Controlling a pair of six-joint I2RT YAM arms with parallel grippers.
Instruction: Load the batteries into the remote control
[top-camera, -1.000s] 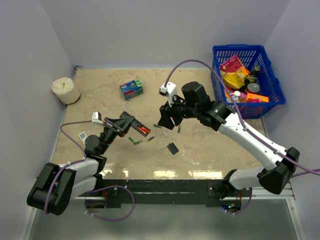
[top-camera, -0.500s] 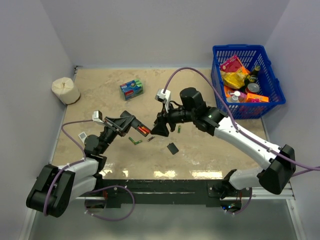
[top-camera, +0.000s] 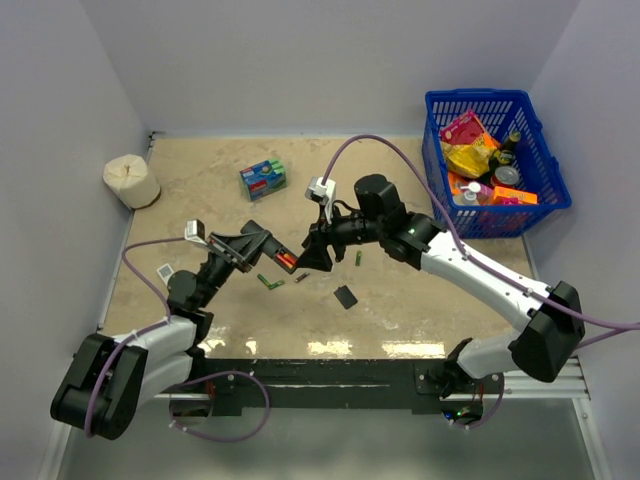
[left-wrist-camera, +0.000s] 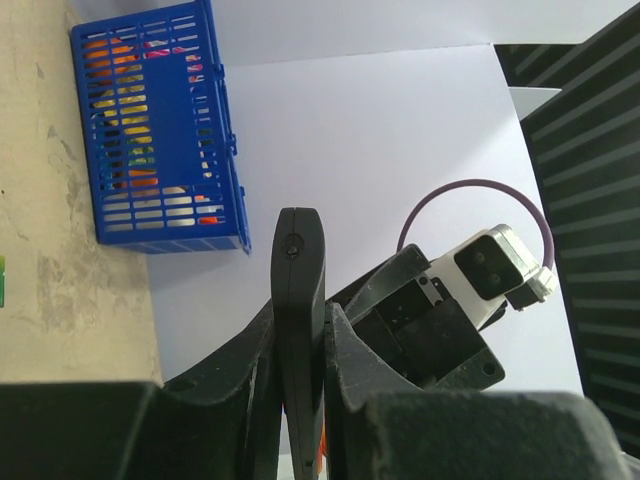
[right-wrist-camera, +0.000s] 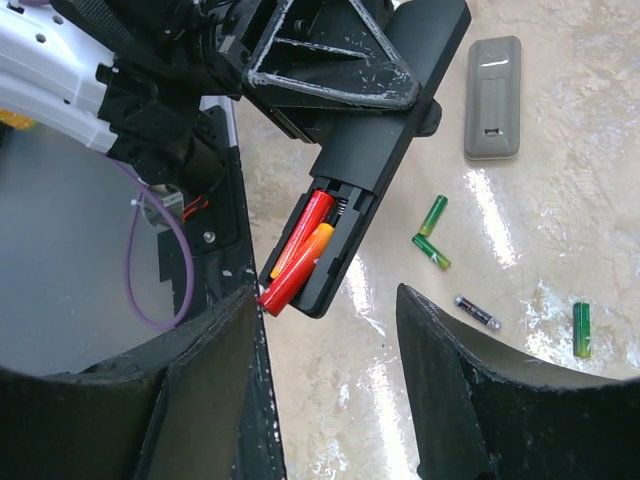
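Left gripper (top-camera: 243, 247) is clamped on the black remote (right-wrist-camera: 390, 120), held tilted above the table (top-camera: 400, 310). The remote's open bay holds two orange-red batteries (right-wrist-camera: 298, 258), one jutting out. Right gripper (top-camera: 308, 257), fingers apart, hovers just beside them, possibly touching. Loose green batteries (right-wrist-camera: 432, 215) and the cover (top-camera: 345, 296) lie on the table.
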